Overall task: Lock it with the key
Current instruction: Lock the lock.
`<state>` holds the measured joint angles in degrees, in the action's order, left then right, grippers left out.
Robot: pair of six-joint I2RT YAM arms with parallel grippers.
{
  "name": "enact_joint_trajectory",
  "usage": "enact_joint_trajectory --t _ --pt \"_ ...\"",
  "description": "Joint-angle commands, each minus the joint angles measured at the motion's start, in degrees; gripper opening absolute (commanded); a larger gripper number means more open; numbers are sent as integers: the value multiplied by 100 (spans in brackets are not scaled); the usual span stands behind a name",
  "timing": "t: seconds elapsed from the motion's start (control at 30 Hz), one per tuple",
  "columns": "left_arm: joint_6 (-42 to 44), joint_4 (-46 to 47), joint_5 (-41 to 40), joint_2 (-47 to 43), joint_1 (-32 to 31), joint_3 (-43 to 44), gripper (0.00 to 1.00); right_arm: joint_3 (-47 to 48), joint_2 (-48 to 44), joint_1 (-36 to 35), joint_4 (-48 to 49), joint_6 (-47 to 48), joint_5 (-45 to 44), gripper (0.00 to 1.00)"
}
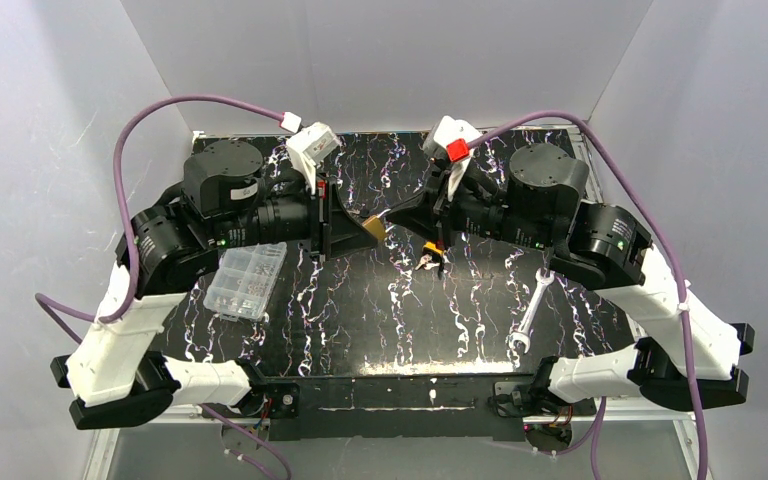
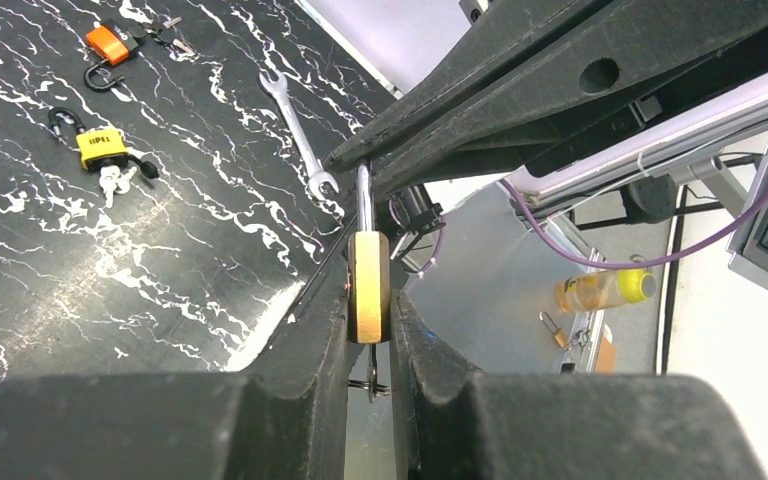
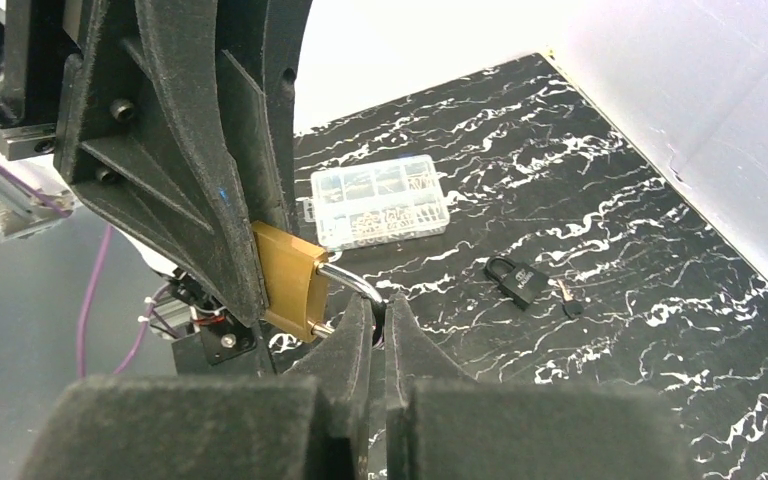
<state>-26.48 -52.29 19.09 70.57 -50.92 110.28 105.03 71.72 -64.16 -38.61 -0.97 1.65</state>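
Note:
A brass padlock (image 1: 372,229) hangs above the table's middle, its body clamped between the fingers of my left gripper (image 1: 355,228). In the left wrist view the lock (image 2: 369,287) stands edge-on between the pads. A thin dark metal piece, apparently the key (image 2: 372,385) on its ring, sticks out below it. My right gripper (image 3: 380,305) is shut on the silver shackle (image 3: 350,280), which curves out of the brass body (image 3: 290,285). The shackle's bend is visible at the right fingertips. From above, the right gripper (image 1: 400,214) meets the lock from the right.
A clear parts box (image 1: 245,280) lies at the left and a wrench (image 1: 530,310) at the right. A yellow padlock with keys (image 1: 427,262) lies under the grippers. An orange padlock (image 2: 110,45) and a black padlock (image 3: 518,280) with a loose key (image 3: 567,300) also lie on the black marbled table (image 1: 360,320).

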Motion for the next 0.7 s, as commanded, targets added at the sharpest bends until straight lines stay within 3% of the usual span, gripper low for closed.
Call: enact_joint_trajectory --t 0.0,0.67 --pt "209 1057 -284 513 -134 248 0 23 368 -539 534 -347 1849 1" --pt "626 1221 -1033 904 -263 509 0 342 845 -955 334 -354 1740 1"
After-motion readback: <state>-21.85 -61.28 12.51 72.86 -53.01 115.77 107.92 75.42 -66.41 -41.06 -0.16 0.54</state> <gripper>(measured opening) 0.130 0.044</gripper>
